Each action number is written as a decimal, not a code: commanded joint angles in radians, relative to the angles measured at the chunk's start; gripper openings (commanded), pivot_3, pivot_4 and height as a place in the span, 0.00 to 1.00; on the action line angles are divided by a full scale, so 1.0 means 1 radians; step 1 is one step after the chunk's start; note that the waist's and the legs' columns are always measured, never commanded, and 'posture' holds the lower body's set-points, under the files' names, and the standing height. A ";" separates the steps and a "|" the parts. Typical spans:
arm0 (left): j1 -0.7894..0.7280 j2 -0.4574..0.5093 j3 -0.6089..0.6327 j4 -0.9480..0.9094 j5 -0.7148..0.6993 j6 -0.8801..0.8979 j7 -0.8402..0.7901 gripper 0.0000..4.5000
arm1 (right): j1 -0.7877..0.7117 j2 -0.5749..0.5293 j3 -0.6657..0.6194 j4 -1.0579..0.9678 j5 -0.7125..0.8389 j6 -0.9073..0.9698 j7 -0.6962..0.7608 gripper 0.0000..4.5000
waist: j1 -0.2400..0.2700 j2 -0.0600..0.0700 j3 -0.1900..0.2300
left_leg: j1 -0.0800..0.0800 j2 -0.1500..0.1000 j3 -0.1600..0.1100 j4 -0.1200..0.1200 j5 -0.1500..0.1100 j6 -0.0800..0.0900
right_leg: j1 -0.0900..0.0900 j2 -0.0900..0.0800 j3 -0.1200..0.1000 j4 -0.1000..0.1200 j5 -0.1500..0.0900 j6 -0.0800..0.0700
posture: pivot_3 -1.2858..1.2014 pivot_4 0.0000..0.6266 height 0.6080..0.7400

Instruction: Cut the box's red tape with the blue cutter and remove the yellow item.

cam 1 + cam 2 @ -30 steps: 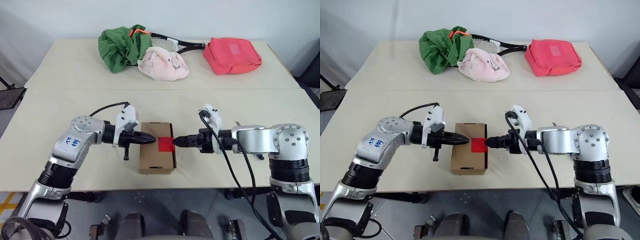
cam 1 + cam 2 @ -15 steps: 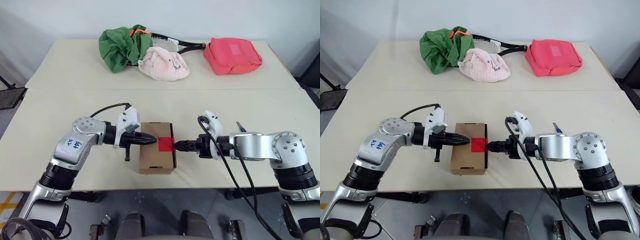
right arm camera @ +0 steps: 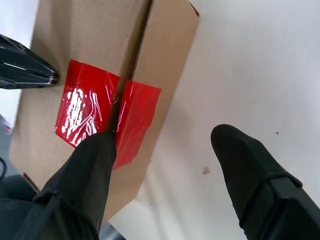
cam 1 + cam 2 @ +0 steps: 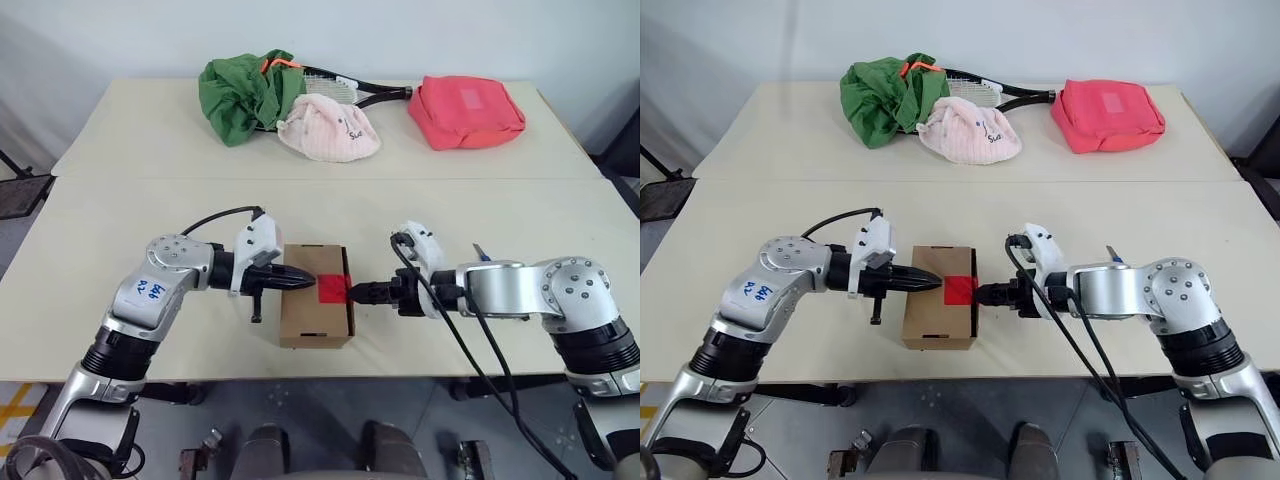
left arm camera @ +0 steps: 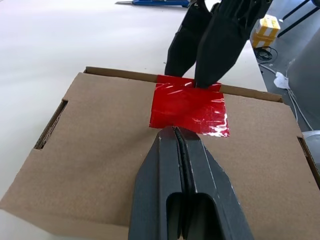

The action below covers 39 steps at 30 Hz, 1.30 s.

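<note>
A brown box (image 4: 316, 304) sits on the counter (image 4: 150, 210) near its front edge. The left hand (image 4: 300, 279), fingers pressed together and empty, rests on the lid beside the red tape (image 4: 332, 288). The right hand (image 3: 165, 150), fingers spread, touches the tape's edge.

The table (image 4: 120, 210) carries one box (image 4: 315, 308) with one red tape patch (image 4: 331, 288), one blue cutter (image 5: 160, 3), one racket (image 4: 350, 92), one green cloth bundle (image 4: 245, 95), one pink hat (image 4: 325, 128) and one pink-red pouch (image 4: 464, 110); two tools, left (image 4: 308, 281) and right (image 4: 355, 292).
</note>
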 commanded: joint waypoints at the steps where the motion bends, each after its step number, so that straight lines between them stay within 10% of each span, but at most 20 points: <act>1: 0.016 -0.013 -0.017 -0.002 0.011 -0.013 0.000 0.00 | -0.007 0.009 0.046 -0.015 -0.019 0.009 -0.031 0.73 | 0.000 0.000 0.000 | 0.000 0.000 0.000 0.000 0.000 0.000 | 0.000 0.000 0.000 0.000 0.000 0.000 | 0.52 0.24 1.00; 29: 0.040 -0.020 -0.020 0.025 0.023 -0.060 -0.008 0.00 | -0.025 -0.242 -0.110 0.106 -0.146 0.230 0.354 0.73 | 0.021 0.001 -0.001 | -0.001 0.000 0.002 0.000 0.000 0.001 | 0.001 0.000 0.000 -0.005 0.000 0.000 | 0.52 0.24 1.00; 39: 0.005 -0.016 -0.027 0.049 0.030 -0.071 -0.033 0.00 | -0.038 -0.087 -0.120 0.384 -0.154 0.216 0.446 0.73 | 0.018 0.001 -0.001 | -0.001 0.001 0.003 0.000 0.000 0.001 | 0.001 0.000 0.000 -0.005 0.000 -0.001 | 0.52 0.24 1.00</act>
